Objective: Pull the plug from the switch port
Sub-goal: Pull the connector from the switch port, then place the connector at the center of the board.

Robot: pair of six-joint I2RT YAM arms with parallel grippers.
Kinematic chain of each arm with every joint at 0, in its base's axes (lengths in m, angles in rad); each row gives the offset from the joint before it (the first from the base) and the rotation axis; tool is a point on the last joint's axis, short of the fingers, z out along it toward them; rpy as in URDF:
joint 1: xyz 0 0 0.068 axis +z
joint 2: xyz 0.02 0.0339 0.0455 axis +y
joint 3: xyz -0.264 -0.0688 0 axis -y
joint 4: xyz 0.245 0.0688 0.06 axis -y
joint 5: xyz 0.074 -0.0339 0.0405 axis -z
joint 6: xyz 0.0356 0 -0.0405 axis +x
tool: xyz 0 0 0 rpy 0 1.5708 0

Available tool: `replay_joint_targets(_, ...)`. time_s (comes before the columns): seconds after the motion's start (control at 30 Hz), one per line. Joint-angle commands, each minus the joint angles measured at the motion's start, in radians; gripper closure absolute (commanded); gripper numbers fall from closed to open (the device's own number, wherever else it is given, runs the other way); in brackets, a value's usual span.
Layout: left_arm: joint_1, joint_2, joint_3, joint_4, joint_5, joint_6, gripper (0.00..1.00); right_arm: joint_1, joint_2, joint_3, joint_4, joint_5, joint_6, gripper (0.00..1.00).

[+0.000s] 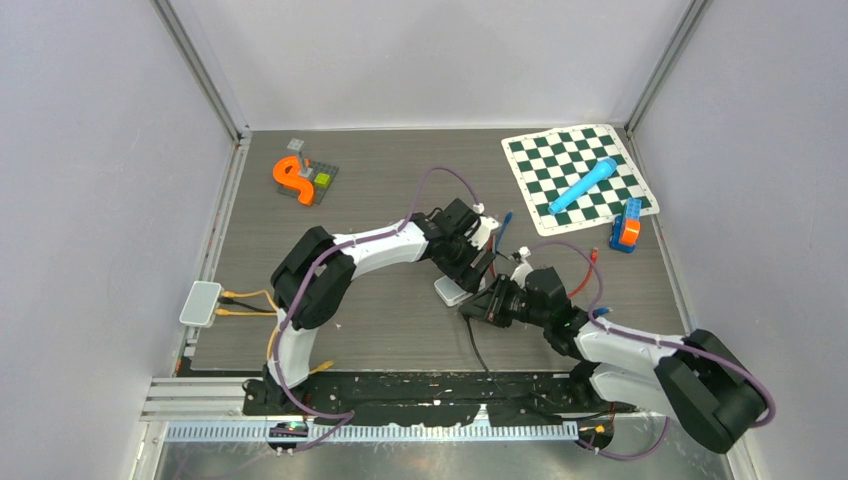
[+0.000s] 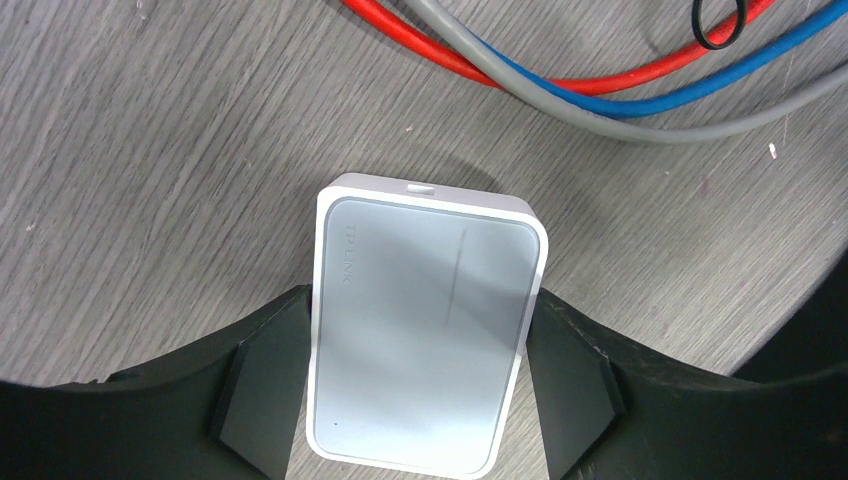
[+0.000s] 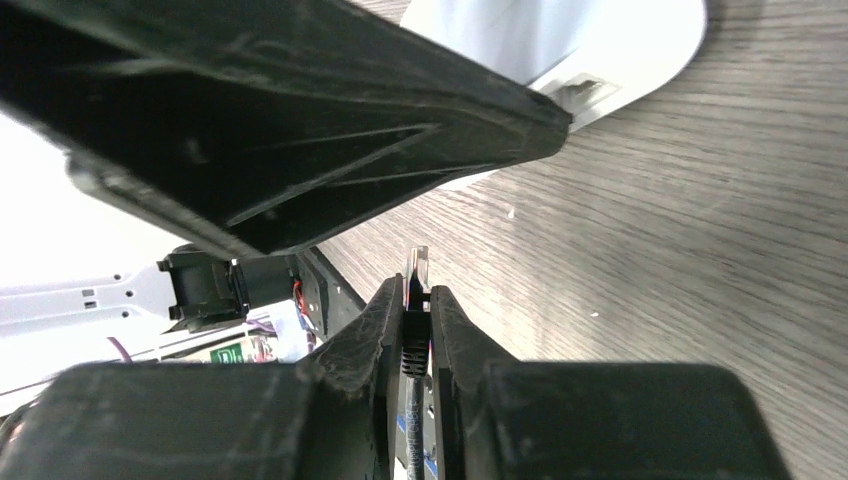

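Observation:
The white switch [image 2: 425, 320] lies flat on the wooden table, and my left gripper [image 2: 420, 385] is shut on its two long sides. In the top view it shows as a pale box [image 1: 450, 293] between the two arms. My right gripper [image 3: 417, 295] is shut on the plug [image 3: 418, 262], whose clear tip pokes out past the fingertips above its ribbed black boot. The plug hangs apart from the switch [image 3: 620, 40], with bare table between it and an empty port [image 3: 585, 92]. The black cable [image 1: 478, 345] trails toward the near edge.
Red, blue and grey cables [image 2: 560, 85] curve just beyond the switch. A chequered mat [image 1: 578, 178] with a blue cylinder lies far right, with an orange-blue block [image 1: 626, 230] beside it. A grey plate with an orange piece [image 1: 300, 178] sits far left. A second white box [image 1: 200, 302] is at the left edge.

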Motion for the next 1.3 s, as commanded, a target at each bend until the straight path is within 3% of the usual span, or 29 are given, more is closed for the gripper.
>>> replay_joint_targets(0.0,0.005,-0.030,-0.036,0.049,0.043,0.030,0.44,-0.002,-0.148,0.023,-0.042,0.045,-0.057,0.95)
replay_joint_targets(0.07,0.005,-0.035,-0.043,0.059,0.053,0.031,0.31,-0.002,-0.212,0.027,-0.137,0.082,-0.075,0.95)
replay_joint_targets(0.2,0.004,-0.042,-0.038,0.065,0.059,0.028,0.22,-0.003,-0.327,0.032,-0.301,0.180,-0.085,0.95)
replay_joint_targets(0.4,0.005,-0.052,-0.040,0.060,0.061,0.026,0.18,-0.004,-0.497,0.004,-0.447,0.349,-0.044,0.95)
replay_joint_targets(0.67,0.006,-0.148,-0.145,0.152,-0.004,-0.007,0.11,-0.007,-0.692,-0.027,-0.463,0.478,-0.009,0.95)
replay_joint_targets(0.9,0.005,-0.325,-0.255,0.251,-0.142,-0.057,0.06,-0.007,-0.680,0.009,-0.346,0.425,-0.059,0.95)
replay_joint_targets(1.03,0.007,-0.437,-0.335,0.278,-0.256,-0.076,0.03,-0.007,-0.586,0.094,-0.319,0.353,-0.149,0.95)
replay_joint_targets(1.1,0.011,-0.492,-0.379,0.296,-0.240,-0.096,0.01,-0.008,-0.545,0.134,-0.348,0.386,-0.157,0.95)
replay_joint_targets(1.27,0.011,-0.619,-0.485,0.359,-0.011,-0.186,0.01,-0.012,-0.459,0.177,-0.362,0.491,-0.140,0.95)
